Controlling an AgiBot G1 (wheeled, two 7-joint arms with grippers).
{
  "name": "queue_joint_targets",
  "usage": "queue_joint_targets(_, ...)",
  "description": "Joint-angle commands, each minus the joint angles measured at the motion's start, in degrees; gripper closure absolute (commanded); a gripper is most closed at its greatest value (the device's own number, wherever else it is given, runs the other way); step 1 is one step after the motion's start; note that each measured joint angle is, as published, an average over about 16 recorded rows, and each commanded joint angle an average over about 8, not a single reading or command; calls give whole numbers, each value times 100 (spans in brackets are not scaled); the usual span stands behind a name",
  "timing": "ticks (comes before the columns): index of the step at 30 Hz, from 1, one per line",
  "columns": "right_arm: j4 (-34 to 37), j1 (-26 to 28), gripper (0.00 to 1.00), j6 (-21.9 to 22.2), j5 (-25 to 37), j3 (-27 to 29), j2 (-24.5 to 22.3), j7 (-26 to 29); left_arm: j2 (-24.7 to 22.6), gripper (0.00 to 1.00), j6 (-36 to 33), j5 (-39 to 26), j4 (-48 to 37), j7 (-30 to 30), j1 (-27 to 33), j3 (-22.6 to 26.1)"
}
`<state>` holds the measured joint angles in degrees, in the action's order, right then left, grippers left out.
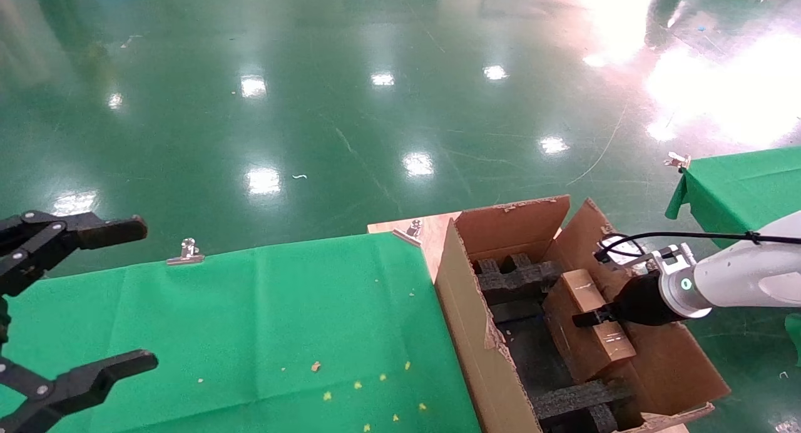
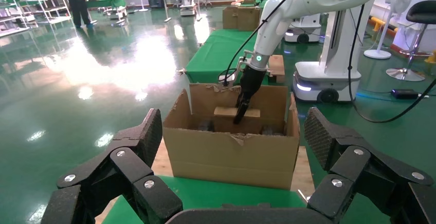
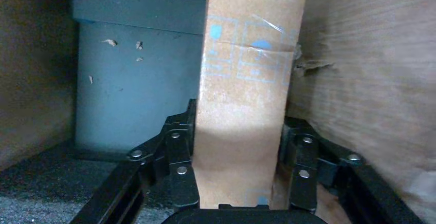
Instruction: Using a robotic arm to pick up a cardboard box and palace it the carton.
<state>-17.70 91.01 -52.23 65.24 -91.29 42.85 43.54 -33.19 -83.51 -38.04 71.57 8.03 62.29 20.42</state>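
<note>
Cardboard box (image 3: 247, 95) clamped between right fingers (image 3: 180, 157) inside carton (image 1: 475, 333)

Glossy green floor (image 1: 350, 107); matt green cloth over the tabletop (image 1: 250, 320), held by metal clips (image 1: 185, 251). Rough corrugated carton (image 1: 463, 333) with ragged edges, porous black foam (image 1: 513, 276), probably taped cardboard box (image 1: 591, 323), glossy white robotic arm (image 1: 744, 276)
</note>
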Motion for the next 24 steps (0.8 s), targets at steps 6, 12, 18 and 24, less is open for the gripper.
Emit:
queue_joint_targets(6,-105,88,0,-13,15,4,-76,-24,0,0,0,0,0,0,0,0)
queue_joint_targets(12,-313,242,0,20,16,36,-201,-28,0,0,0,0,0,0,0,0)
queue_joint_targets(18,-904,677,0,107,-35,184,-454,-160,0,0,0,0,0,0,0,1)
queue_joint_targets(24,-2140,1100,0,189,-270,479,-930,-474,0,0,0,0,0,0,0,1)
